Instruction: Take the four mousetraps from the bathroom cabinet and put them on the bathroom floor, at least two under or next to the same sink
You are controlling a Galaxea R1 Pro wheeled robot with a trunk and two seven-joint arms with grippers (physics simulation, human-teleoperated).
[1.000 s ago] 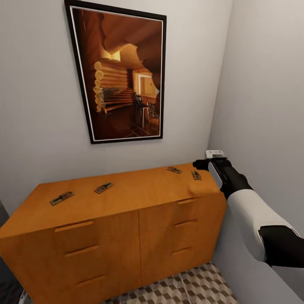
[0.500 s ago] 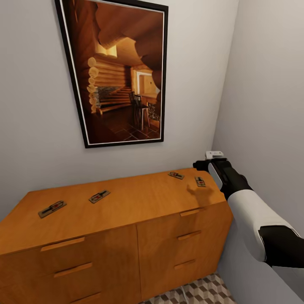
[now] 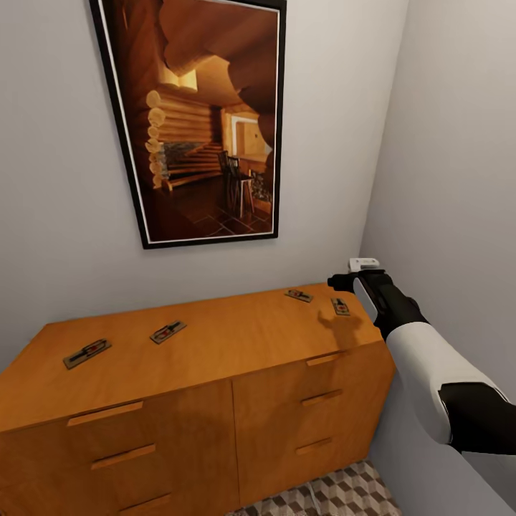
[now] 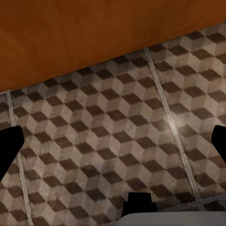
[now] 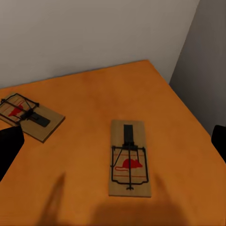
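— Mousetraps, where do they lie?

— All four on the top of the cabinet (image 3: 215,401). One mousetrap (image 3: 87,353) sits near the left end of the top, a second (image 3: 168,332) a little further in from that end and closer to the back edge. The third (image 3: 299,295) lies near the back edge toward the right end, and the fourth (image 3: 340,307) is just beside it, close to the back right corner.

— And the right gripper (image 3: 342,280)?

— It hangs above that back right corner, over the fourth trap and not touching it. From the right wrist, that trap (image 5: 129,157) lies flat between the two fingertips (image 5: 9,146), which stand wide apart at the picture's edges, so the claw is spread. The third trap (image 5: 29,116) lies beside it.

— The left gripper (image 4: 113,146)?

— Spread too, holding nothing, with the fingertips far apart. It points down at the bathroom floor (image 4: 108,141) in front of the cabinet's base.
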